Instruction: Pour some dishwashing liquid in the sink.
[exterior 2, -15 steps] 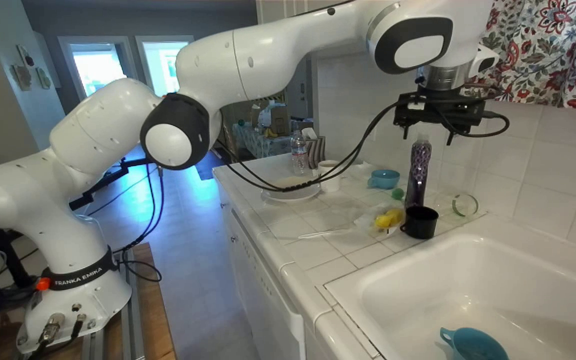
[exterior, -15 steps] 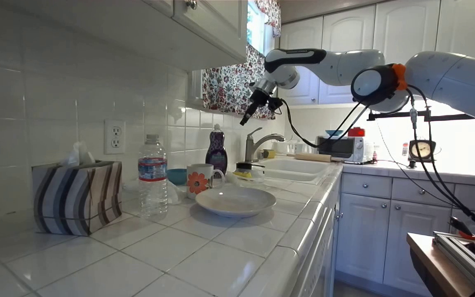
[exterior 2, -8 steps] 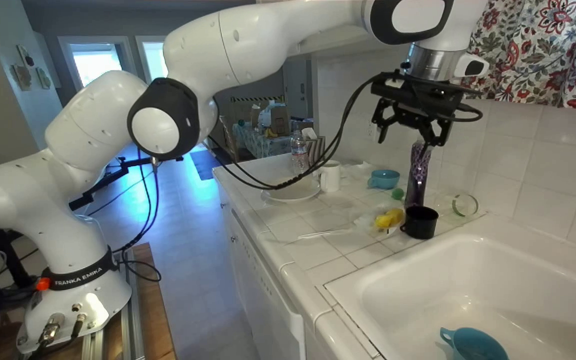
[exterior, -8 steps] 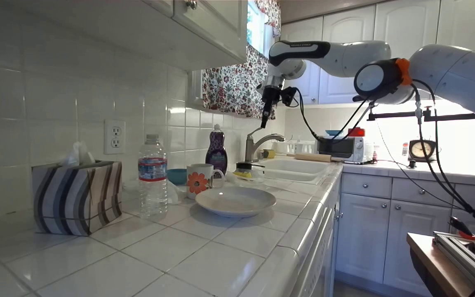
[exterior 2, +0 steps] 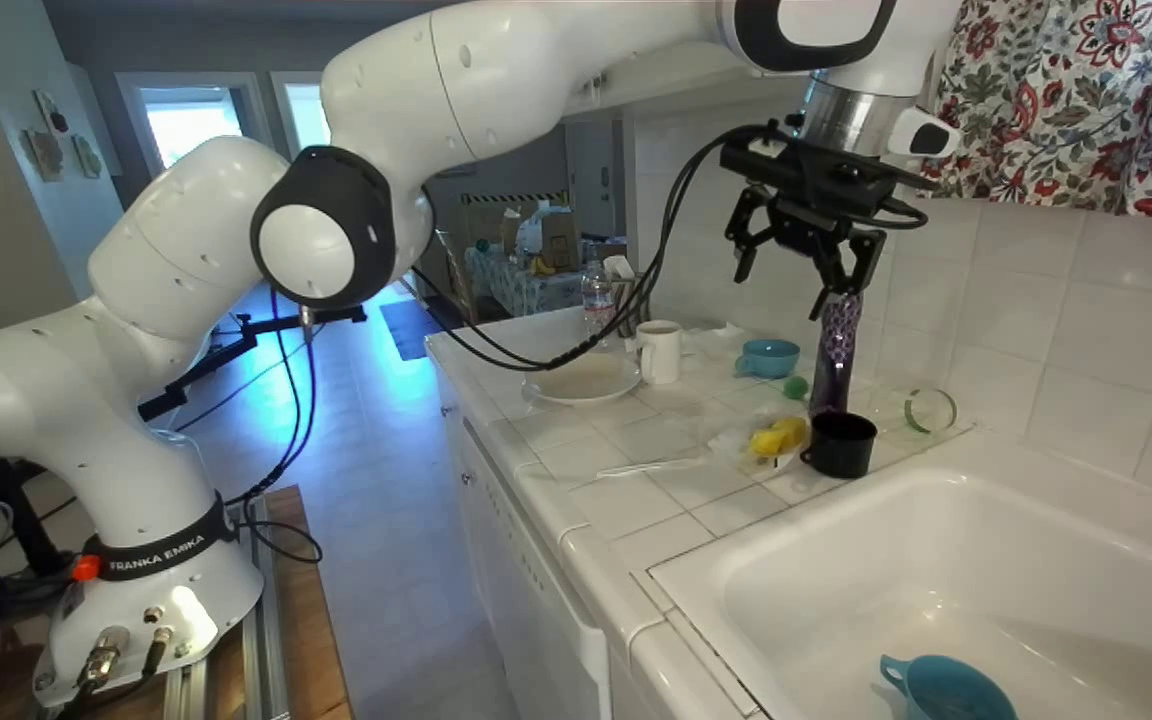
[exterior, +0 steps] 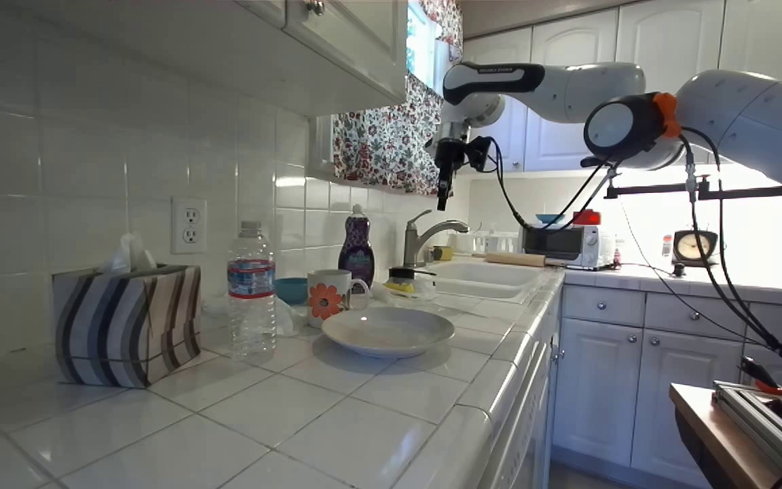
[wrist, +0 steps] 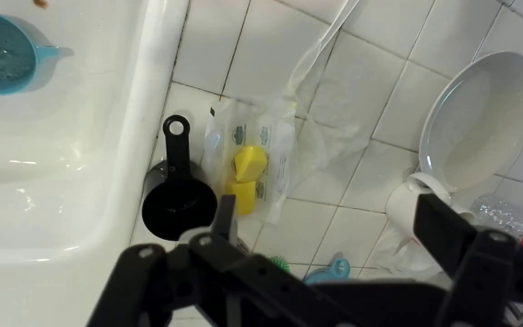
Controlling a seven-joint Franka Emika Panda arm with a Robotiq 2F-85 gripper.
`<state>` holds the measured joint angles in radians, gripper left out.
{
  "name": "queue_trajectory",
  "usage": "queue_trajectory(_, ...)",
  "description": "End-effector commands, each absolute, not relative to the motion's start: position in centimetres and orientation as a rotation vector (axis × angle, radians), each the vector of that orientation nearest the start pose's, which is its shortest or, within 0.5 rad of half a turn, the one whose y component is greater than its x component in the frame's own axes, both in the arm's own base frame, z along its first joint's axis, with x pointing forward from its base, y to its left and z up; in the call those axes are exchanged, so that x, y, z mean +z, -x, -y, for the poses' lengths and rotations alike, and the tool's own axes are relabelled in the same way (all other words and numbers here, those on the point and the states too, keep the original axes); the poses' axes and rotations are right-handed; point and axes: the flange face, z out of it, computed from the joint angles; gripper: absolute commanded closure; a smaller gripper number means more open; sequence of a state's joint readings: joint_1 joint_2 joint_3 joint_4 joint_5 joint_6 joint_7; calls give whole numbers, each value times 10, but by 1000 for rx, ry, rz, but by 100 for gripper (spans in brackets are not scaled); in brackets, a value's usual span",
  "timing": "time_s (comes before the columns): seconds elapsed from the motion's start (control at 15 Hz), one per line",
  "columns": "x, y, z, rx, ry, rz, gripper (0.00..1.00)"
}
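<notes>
- dishwashing liquid bottle (exterior: 356,252): dark purple, stands upright on the desk (exterior: 364,421), near the tiled wall (exterior: 255,183) and the sink (exterior 2: 936,560).
- fingers (wrist: 443,236): spread wide apart, tips downward; raised above desk level, apart from the dishwashing liquid bottle.
- sink: white basin with a metal faucet (exterior: 414,248); a blue cup (exterior 2: 951,688) sits inside.
- black measuring cup (exterior 2: 841,447): by the sink's edge, just beside the dishwashing liquid bottle.
- yellow pieces (wrist: 250,163): on a clear plastic wrapper (wrist: 279,150), near the black measuring cup; material unclear.
- flower-printed mug (exterior: 326,299): just beside a shallow white bowl (exterior: 389,333).
- clear water bottle (exterior: 252,278): upright, near the striped tissue box (exterior: 113,326).
</notes>
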<state>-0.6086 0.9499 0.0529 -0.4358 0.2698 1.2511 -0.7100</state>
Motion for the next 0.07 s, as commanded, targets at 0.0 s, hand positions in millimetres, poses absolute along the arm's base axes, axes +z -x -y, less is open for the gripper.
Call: queue_trajectory(0.0, 491, -634, 380, -109, 2802, 285, 0)
